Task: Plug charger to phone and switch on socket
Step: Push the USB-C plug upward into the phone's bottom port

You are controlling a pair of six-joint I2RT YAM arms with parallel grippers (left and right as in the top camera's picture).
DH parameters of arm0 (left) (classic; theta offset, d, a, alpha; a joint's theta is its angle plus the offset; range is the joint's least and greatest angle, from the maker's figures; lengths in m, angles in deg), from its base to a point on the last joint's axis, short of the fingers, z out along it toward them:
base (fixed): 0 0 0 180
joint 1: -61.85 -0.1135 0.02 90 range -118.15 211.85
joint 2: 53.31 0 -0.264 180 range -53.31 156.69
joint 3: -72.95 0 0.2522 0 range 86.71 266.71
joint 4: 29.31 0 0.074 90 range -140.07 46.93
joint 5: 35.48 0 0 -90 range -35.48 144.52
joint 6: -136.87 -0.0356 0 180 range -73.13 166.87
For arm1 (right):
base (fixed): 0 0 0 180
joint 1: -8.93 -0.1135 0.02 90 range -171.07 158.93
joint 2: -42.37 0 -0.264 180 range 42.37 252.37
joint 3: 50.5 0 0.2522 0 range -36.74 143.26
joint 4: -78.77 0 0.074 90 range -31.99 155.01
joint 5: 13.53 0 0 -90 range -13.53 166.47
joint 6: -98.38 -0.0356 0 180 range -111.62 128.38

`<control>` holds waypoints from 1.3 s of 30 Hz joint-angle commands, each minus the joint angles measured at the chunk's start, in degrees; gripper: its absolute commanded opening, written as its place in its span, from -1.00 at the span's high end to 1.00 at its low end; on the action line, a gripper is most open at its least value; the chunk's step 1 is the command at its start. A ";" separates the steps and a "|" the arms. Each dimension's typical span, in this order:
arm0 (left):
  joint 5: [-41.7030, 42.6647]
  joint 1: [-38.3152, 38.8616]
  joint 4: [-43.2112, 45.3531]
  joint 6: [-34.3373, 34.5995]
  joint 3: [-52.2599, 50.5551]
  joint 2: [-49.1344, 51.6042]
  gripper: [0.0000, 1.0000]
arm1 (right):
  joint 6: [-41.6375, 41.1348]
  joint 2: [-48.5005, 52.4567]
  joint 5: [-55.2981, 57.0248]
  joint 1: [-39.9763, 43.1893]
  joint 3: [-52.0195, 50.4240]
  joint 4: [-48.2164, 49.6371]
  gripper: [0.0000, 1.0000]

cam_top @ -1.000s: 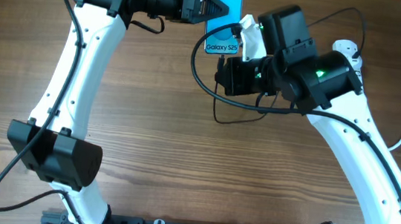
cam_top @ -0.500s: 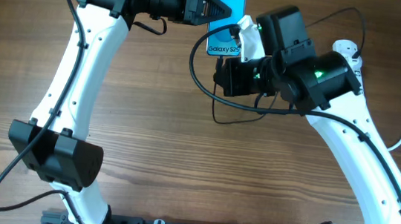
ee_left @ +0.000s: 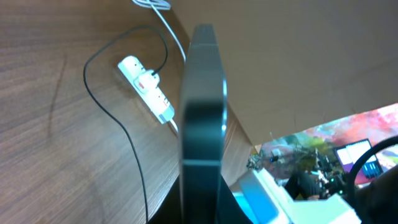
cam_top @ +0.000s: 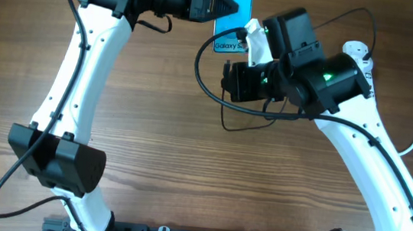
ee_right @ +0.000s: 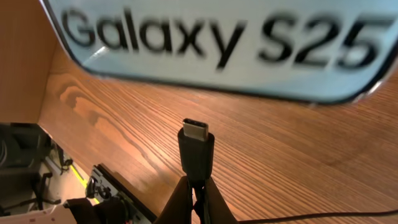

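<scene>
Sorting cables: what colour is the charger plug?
The charger plug is black; right wrist view.

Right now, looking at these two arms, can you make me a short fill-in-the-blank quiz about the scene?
1. The lettering on the phone reads Galaxy ____.
2. The charger, pinched in the right gripper, is ____ yet plugged into the phone.
3. The socket is white with small ____ marks.
Missing words: S25; not; red.

"Galaxy S25" in dark letters on the phone screen (overhead lettering too small)
</scene>
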State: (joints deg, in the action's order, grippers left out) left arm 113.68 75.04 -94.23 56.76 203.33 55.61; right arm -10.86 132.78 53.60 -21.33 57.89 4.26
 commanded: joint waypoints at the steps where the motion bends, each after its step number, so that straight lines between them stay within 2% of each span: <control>1: 0.81 -1.11 0.13 2.58 0.28 -0.37 0.91 | 0.44 0.11 0.57 -0.55 0.57 0.61 0.91; 4: 0.81 -1.05 -0.57 2.38 0.28 -0.37 0.92 | 1.03 0.11 0.57 -0.55 0.57 0.92 0.92; 9: 1.07 -1.05 -3.61 -2.19 0.28 -0.37 0.93 | 1.09 0.11 0.57 -0.55 0.57 1.55 0.92; 19: 4.09 -1.05 -3.56 -2.23 0.28 -0.37 0.92 | 1.01 0.13 0.55 -0.55 0.57 1.81 0.92; 23: 4.07 -1.05 -3.61 -2.27 0.28 -0.37 0.92 | 1.01 0.13 0.57 -0.55 0.57 2.05 0.92; 26: 4.04 -1.05 -5.60 -5.22 0.28 -0.37 0.92 | 1.03 0.13 0.57 -0.55 0.57 2.12 0.92; 39: 4.00 -1.05 -4.57 -5.20 0.28 -0.37 0.92 | 1.01 0.13 -1.07 -0.55 0.57 2.45 0.92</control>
State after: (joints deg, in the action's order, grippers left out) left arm 115.49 74.12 -99.21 53.11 203.33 55.61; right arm -10.82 132.80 53.53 -21.79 57.89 6.18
